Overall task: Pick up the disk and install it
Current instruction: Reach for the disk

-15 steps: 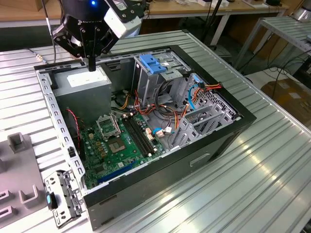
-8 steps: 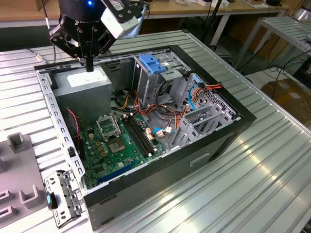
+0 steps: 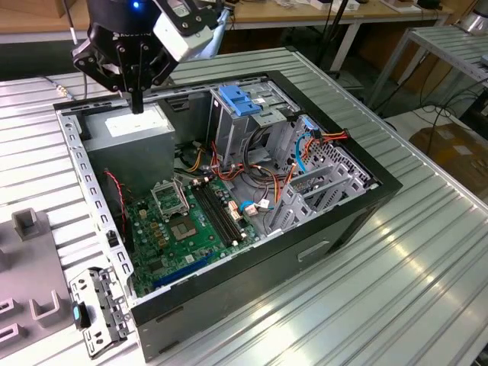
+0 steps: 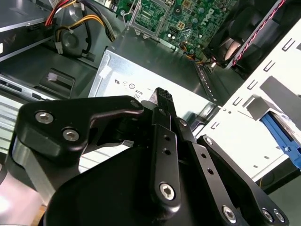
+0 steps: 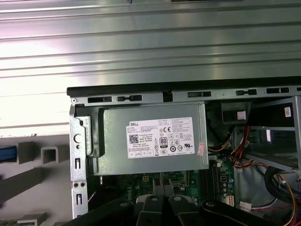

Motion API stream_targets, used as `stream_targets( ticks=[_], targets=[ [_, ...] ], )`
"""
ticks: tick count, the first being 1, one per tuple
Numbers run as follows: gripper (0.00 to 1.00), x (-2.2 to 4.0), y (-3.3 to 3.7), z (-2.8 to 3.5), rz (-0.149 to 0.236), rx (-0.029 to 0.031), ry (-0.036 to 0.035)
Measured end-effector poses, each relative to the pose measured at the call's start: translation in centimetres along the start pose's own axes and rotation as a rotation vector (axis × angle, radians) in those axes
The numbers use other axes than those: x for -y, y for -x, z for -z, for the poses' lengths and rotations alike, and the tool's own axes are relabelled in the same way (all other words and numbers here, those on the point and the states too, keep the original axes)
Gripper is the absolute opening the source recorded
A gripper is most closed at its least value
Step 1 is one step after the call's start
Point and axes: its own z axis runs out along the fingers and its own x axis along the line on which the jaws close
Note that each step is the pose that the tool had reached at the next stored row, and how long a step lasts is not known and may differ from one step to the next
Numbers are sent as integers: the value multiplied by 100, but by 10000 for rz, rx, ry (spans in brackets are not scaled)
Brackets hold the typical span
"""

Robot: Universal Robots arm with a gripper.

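Observation:
The disk is partly in view. A blue plastic strip (image 5: 6,153) lies on the grey fixture beside the case, also seen as a blue strip (image 4: 278,135) in the second wrist view; it belongs to the disk's caddy. My gripper (image 3: 137,105) hangs shut and holds nothing, just above the grey power supply box (image 3: 131,128) in the back corner of the open computer case (image 3: 358,206). In the second wrist view the gripper (image 4: 163,96) has its black fingers pressed together over the power supply box (image 4: 155,61). The metal drive cage (image 3: 255,126) with its blue latch (image 3: 239,99) stands to the exterior view's right of the gripper.
A green motherboard (image 3: 179,221) and loose red, orange and blue cables (image 3: 305,145) fill the case floor. A perforated frame strip (image 3: 80,175) edges the case. Grey fixture blocks (image 3: 27,223) and a metal bracket with a blue clip (image 3: 95,311) lie on the ribbed metal table (image 3: 396,290).

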Motion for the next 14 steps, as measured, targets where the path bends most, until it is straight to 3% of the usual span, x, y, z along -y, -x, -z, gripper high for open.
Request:
stream_targets(
  ticks=[14],
  targets=[
    [11,10,-138,0,0,-3,0]
  ],
)
